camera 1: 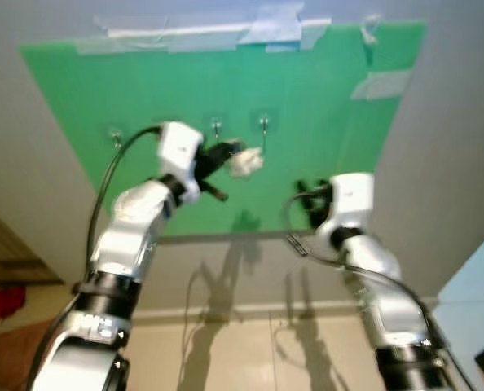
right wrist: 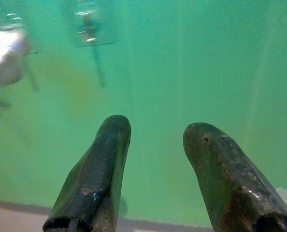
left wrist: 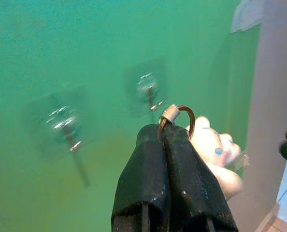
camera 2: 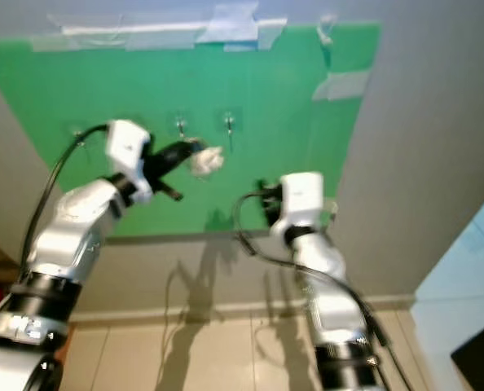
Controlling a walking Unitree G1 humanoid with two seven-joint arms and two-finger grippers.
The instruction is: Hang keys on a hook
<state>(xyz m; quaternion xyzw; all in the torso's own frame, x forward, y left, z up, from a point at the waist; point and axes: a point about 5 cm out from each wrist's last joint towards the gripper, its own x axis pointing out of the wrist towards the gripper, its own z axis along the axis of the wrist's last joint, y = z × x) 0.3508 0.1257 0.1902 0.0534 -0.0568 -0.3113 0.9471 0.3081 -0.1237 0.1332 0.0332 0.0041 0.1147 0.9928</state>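
Note:
A green board (camera 1: 323, 122) on the wall carries a row of small metal hooks (camera 1: 217, 126). My left gripper (camera 1: 228, 151) is raised to the board and shut on a brass key ring (left wrist: 184, 116). A white plush charm (camera 1: 246, 161) dangles from the ring. The ring sits just below and beside the right-hand hook (left wrist: 150, 92), apart from it, with the next hook (left wrist: 66, 128) further off. My right gripper (right wrist: 155, 145) is open and holds nothing. It hovers close to the board's lower right part, and the charm (right wrist: 6, 53) shows at the edge of its wrist view.
Strips of pale tape (camera 1: 275, 24) hold the board's top edge to the grey wall (camera 1: 454, 147). Below lie a baseboard and beige floor tiles (camera 1: 242, 358). A light blue surface (camera 1: 478, 285) stands at the right, and something red (camera 1: 2, 301) lies at the lower left.

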